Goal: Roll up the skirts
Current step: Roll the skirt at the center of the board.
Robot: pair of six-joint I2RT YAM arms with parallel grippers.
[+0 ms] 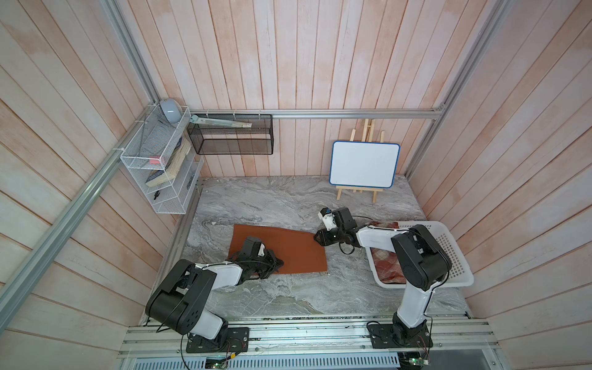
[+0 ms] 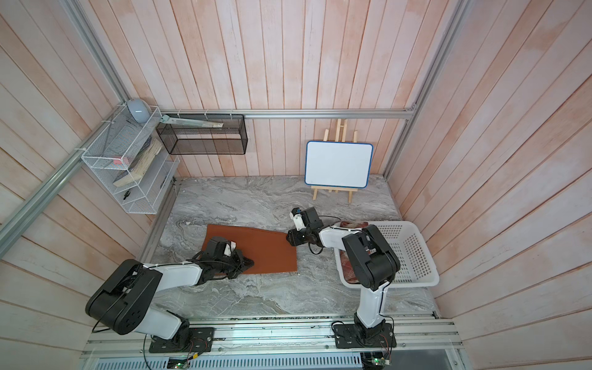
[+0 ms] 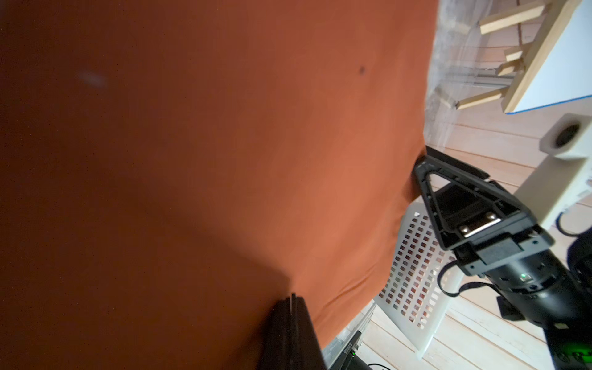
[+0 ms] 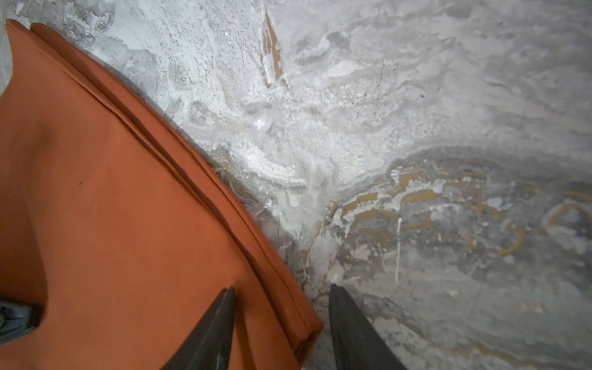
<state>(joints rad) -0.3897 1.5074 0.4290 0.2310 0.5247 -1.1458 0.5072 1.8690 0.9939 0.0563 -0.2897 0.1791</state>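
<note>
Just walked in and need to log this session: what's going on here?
Two robot arms are working on the orange skirt, which lies flat and not yet rolled on the marble table. The left hand is shut and seems to rest on the skirt, just inside its near edge. The right hand is open, straddling its far right corner. The plaid skirt sits in the white basket.

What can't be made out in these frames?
- Plaid skirt: both top views, mostly covered by the right arm.
- Wire shelf items: too small in top views.
- Orange skirt: cut off by left wrist frame edges.
- Grey-blue patch: right wrist view, blurred, at the edge.
</note>
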